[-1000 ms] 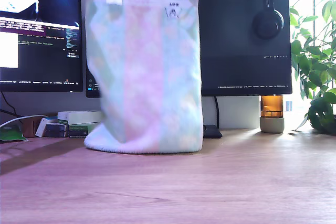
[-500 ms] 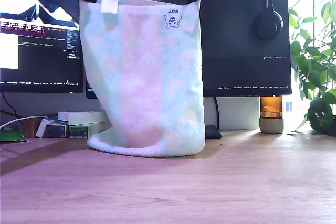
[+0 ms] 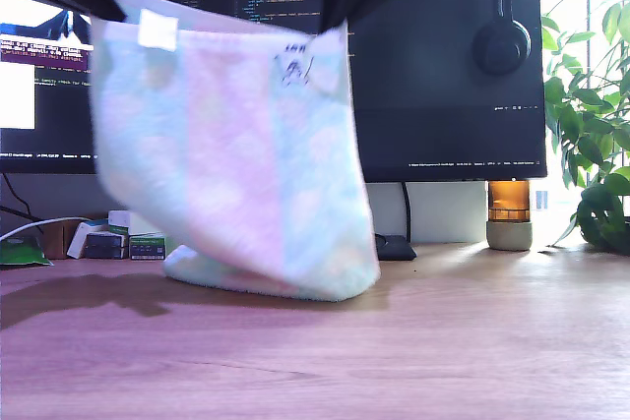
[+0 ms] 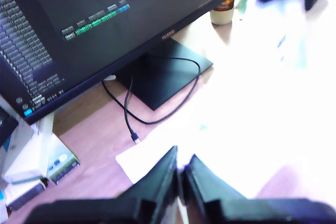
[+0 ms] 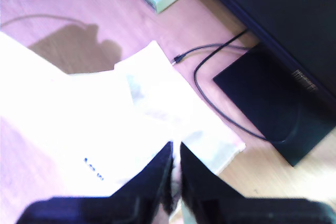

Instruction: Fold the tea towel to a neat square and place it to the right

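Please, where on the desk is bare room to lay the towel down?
The wooden desk is bare in front of the hanging tea towel and toward the exterior view's right, up to the small lamp and plant. Boxes crowd the exterior view's left back.

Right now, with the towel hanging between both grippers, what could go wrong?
1. My first gripper and my second gripper each pinch only a top corner of the towel; the thick cloth could slip out.
2. The towel hangs skewed, its lower edge bunched on the desk, so a fold laid from here may come out crooked.
3. That edge lies close to the small boxes and could drag them.
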Motion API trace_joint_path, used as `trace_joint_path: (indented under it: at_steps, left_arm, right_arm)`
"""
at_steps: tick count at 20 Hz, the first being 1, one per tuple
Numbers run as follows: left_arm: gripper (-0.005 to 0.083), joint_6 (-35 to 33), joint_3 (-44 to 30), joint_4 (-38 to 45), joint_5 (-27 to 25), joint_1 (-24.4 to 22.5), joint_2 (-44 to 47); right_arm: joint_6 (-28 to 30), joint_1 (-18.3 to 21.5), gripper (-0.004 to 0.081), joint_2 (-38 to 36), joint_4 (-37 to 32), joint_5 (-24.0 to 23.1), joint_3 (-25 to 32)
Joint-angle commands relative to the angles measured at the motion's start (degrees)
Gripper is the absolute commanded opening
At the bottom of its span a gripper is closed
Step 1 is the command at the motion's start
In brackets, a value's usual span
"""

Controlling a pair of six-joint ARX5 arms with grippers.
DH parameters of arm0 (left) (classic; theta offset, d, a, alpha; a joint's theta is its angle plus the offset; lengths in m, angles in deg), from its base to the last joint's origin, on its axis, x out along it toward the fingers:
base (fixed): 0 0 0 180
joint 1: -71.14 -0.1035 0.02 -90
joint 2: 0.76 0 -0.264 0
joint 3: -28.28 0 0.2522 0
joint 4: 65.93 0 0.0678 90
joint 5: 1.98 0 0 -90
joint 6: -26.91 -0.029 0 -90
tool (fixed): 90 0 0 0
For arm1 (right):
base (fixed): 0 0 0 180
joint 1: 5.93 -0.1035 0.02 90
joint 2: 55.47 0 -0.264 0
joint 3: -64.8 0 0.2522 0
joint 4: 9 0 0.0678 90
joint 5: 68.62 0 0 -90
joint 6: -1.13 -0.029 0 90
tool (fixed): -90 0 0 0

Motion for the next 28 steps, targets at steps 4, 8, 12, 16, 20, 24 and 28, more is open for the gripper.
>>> trace_joint_path:
  at_steps: [4,8,12,16,20,24,28]
  left_arm:
    - [-0.0023,3.34,-9.09,6.01,1.18,-1.77,6.8]
    - [-0.0023,9.03,-18.1,10.08,2.93,-1.57,13.31]
    - [-0.0023,11.43,-24.48,6.21,2.29,4.02,19.89]
    - [-0.0023,17.42,-29.09,4.59,-2.21,11.82,27.69]
    - [-0.0023,22.67,-29.94,1.73,-10.6,20.76,33.77]
    - [-0.0023,25.38,-29.94,-1.09,-15.19,27.39,35.36]
    - [-0.0023,30.93,-29.94,-3.74,-16.28,32.83,35.34]
  right_arm:
    - [-1.6,1.36,-0.0012,-18.6,-16.48,-1.25,25.14]
    - [-5.9,1.31,-0.0012,-30.73,-23.96,-0.98,42.32]
    - [-9.38,-2.45,-0.0012,-36.65,-23.85,-0.24,53.16]
    - [-14.08,-6.4,-0.0012,-42.66,-23.23,-1.68,59.89]
    - [-17.73,-10.49,-0.0012,-48.13,-20.76,-3.76,61.46]
    - [-19.71,-14.56,-0.0012,-49.86,-16.83,-5.73,61.68]
    - [-22.27,-20.39,-0.0012,-51.82,-9.33,-8.55,61.66]
